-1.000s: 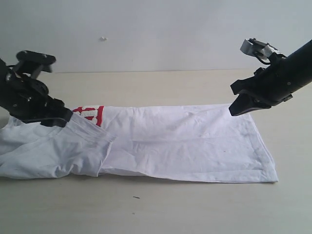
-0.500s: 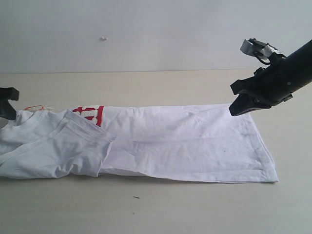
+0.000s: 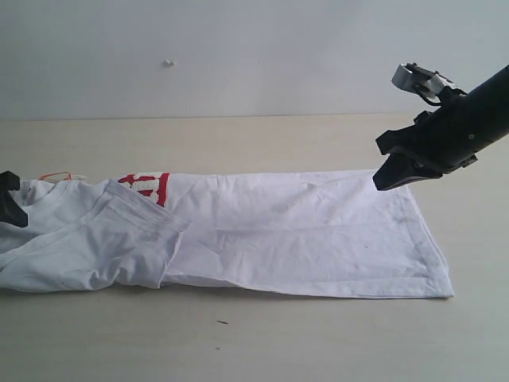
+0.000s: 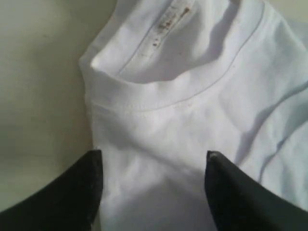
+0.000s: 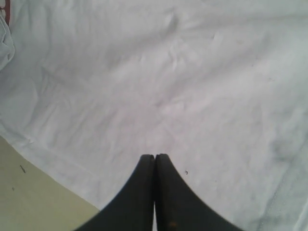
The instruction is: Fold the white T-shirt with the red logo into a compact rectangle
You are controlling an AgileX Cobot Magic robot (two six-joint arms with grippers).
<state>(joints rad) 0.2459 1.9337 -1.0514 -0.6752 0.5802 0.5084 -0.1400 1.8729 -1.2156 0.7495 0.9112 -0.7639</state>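
The white T-shirt (image 3: 278, 231) lies as a long strip across the table, its sleeve and shoulder folded over at the left end. Only a corner of the red logo (image 3: 149, 185) peeks out from under that fold. My left gripper (image 3: 8, 200) sits at the far left edge by the collar (image 4: 159, 91), open, with its fingers (image 4: 72, 192) spread over the cloth just below the neckline. My right gripper (image 3: 382, 183) hovers over the shirt's far right corner, shut and empty; in its wrist view (image 5: 154, 156) the tips point at flat white fabric (image 5: 159, 82).
An orange neck tag (image 3: 54, 176) sticks out beside the collar. The shirt's hem (image 3: 433, 255) lies at the right. A small dark speck (image 3: 222, 322) sits on the beige table (image 3: 262, 342) in front. A grey wall (image 3: 238, 56) stands behind.
My left arm pulled away from the folded sleeve toward the far left, then settled low by the collar. The fold stayed down. The right arm has not moved.
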